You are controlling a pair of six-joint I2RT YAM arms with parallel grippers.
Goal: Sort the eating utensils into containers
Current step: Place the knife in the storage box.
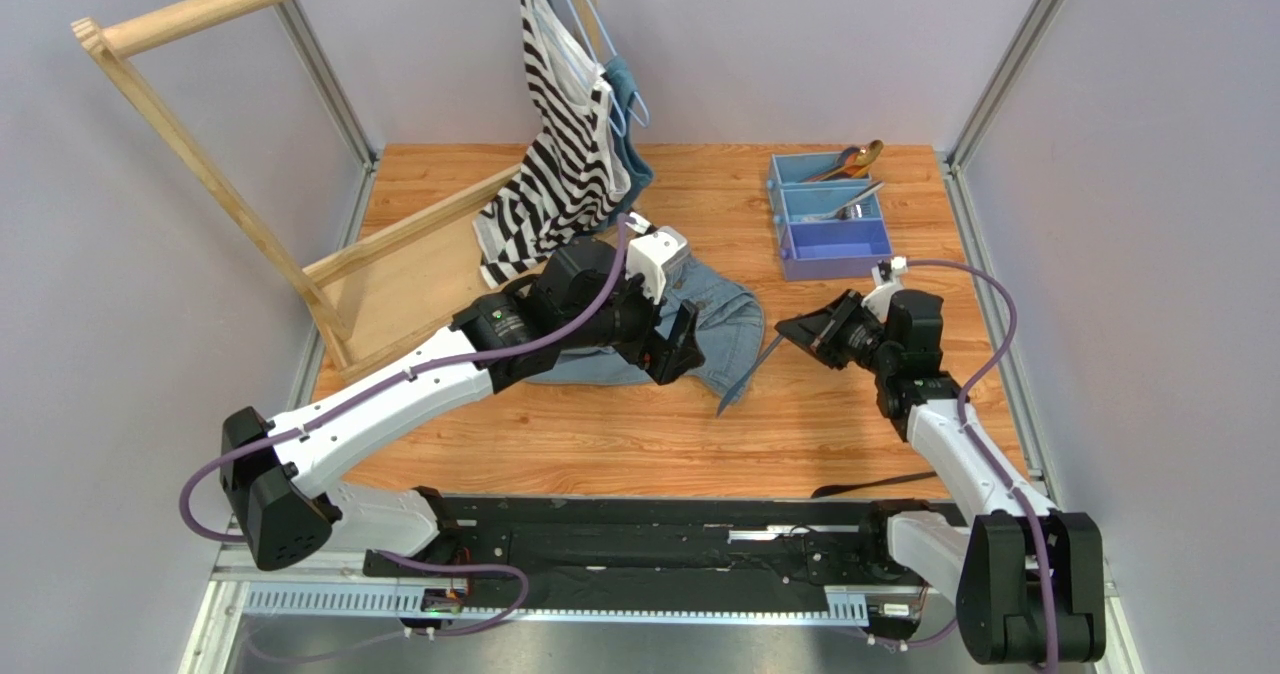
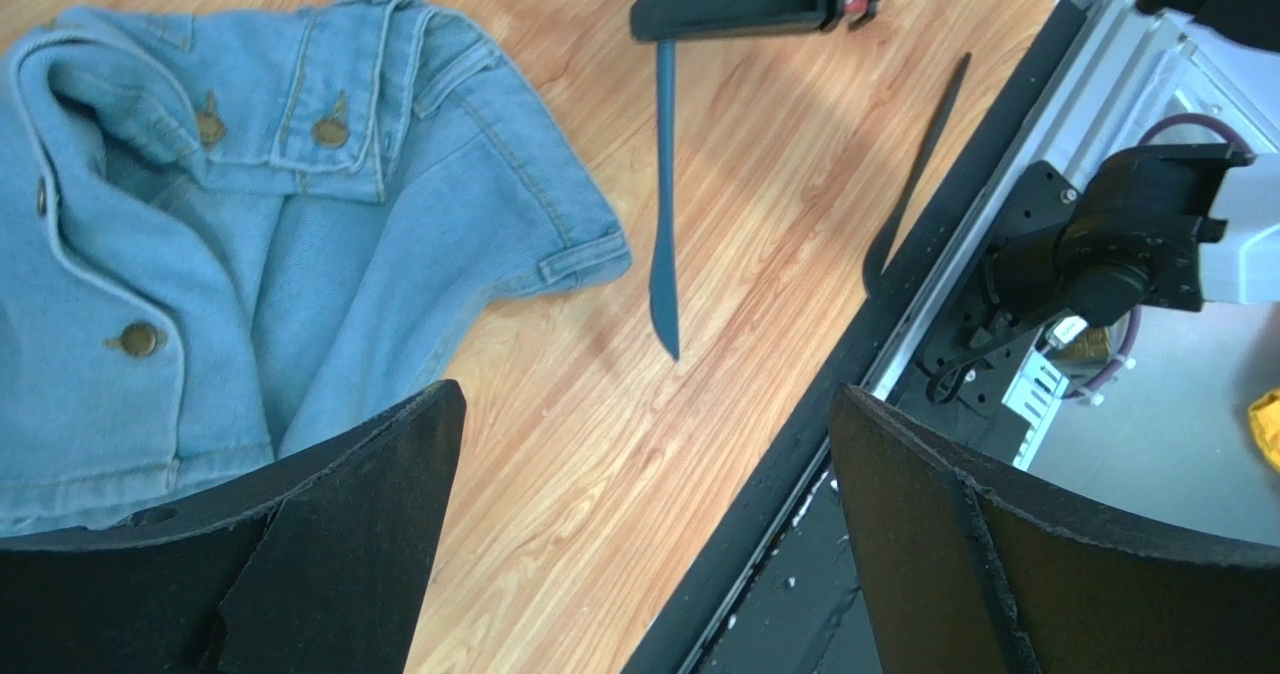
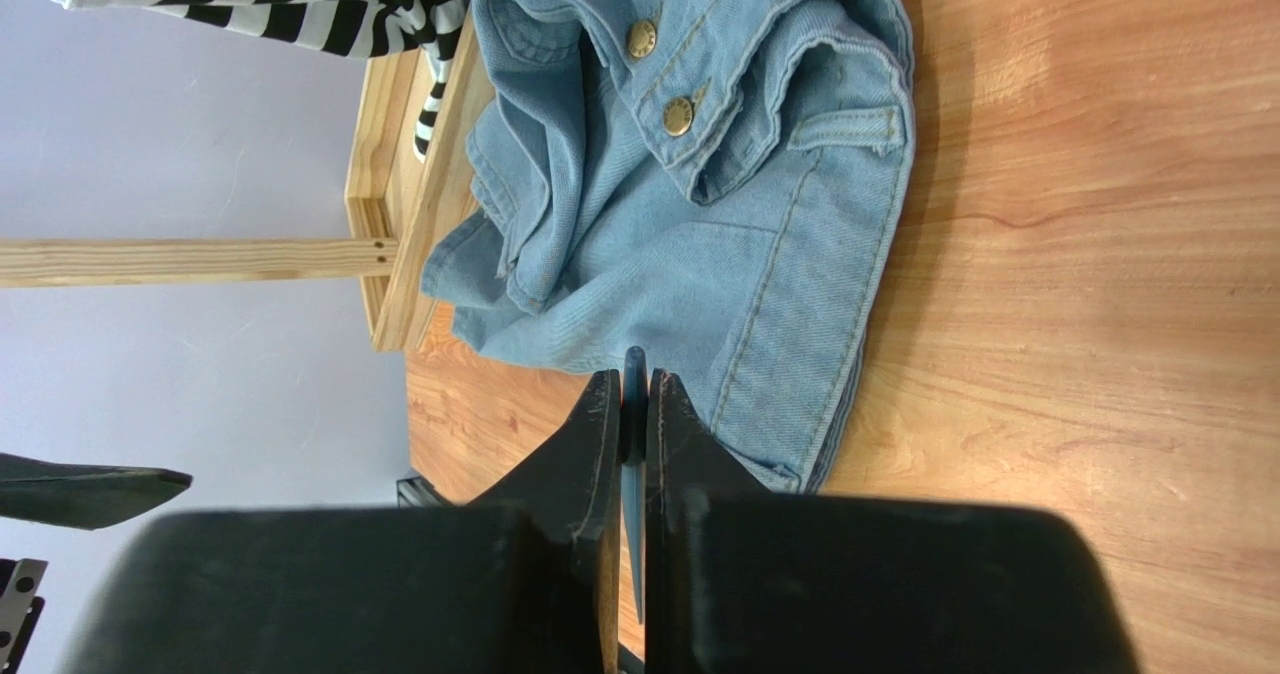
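Observation:
My right gripper (image 1: 793, 328) (image 3: 633, 385) is shut on a slim dark blue utensil (image 1: 747, 379) and holds it above the wood, its free end slanting down towards the front left. The utensil also shows in the left wrist view (image 2: 666, 179) and between my right fingers (image 3: 633, 404). My left gripper (image 1: 679, 349) (image 2: 646, 404) is open and empty, beside the denim jacket's edge. A black utensil (image 1: 872, 484) (image 2: 920, 157) lies by the table's front edge. The light blue tray (image 1: 831, 259) at the back right holds a brownish spoon (image 1: 857, 157) and silver pieces (image 1: 849, 203).
A denim jacket (image 1: 709, 314) (image 2: 226, 224) (image 3: 706, 179) lies crumpled mid-table under my left arm. A striped top (image 1: 556, 134) hangs on a hanger at the back. A wooden rack (image 1: 196, 149) leans at the left. Metal rails (image 1: 984, 254) edge the table.

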